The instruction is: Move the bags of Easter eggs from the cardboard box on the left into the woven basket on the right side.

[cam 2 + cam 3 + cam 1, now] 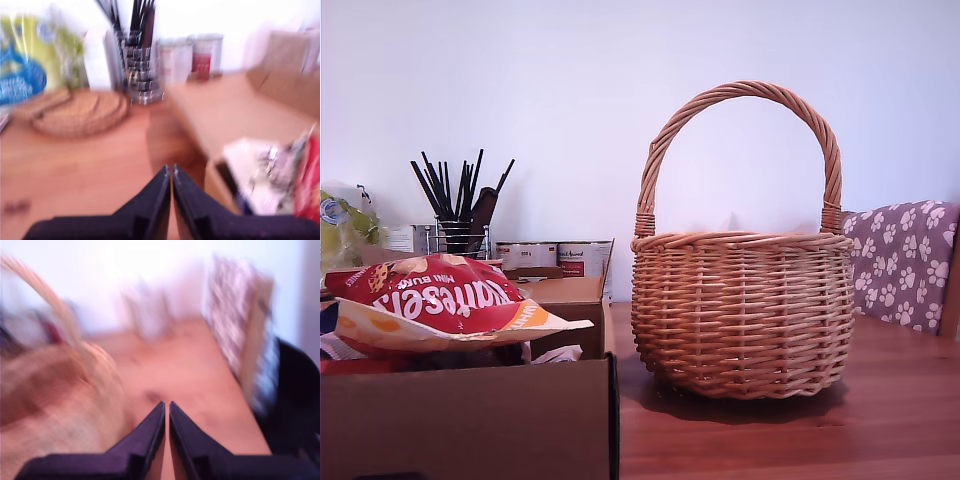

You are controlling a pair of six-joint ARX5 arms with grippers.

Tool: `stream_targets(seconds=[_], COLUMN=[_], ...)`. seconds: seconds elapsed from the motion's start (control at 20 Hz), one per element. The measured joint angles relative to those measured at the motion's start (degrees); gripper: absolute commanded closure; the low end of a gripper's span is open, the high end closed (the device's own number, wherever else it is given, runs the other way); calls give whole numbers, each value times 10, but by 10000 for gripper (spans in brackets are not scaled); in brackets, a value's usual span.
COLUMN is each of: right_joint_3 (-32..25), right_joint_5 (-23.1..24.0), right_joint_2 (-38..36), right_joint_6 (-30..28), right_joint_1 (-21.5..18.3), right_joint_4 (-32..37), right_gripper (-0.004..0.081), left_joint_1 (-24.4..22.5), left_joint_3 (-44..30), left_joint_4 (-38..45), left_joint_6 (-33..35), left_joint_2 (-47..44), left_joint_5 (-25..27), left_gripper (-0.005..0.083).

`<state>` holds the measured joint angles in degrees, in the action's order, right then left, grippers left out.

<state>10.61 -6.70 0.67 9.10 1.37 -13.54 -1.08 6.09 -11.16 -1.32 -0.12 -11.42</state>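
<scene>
Wooden table (880,420) — one basket (740,310), one red bag (440,300).

The exterior view is looking level along the desk (770,440); both wrist views are looking down over closed jaws, blurred.

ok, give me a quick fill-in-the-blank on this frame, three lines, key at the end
1. The red bag lies in the ____.
2. The basket stands on the ____ table.
3. The jaws of my first gripper and my second gripper are both ____.

Missing words: box; wooden; shut
</scene>
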Motion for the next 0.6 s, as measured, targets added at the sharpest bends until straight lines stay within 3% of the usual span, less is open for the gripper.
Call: stream_targets(seconds=[0.25, 0.4, 0.6], right_joint_3=[141, 214, 337], right_joint_5=[-76, -126, -159], right_joint_2=[0, 56, 191], right_joint_6=[33, 21, -60], right_joint_1=[21, 29, 44], right_joint_4=[-30, -138, -283], right_gripper=[783, 783, 783], left_joint_1=[19, 22, 24], left_joint_3=[106, 158, 218], left_joint_4=[8, -19, -91], left_joint_6=[-45, -42, 12], left_joint_2=[15, 67, 191], left_joint_5=[-72, -116, -177], left_gripper=[793, 793, 793])
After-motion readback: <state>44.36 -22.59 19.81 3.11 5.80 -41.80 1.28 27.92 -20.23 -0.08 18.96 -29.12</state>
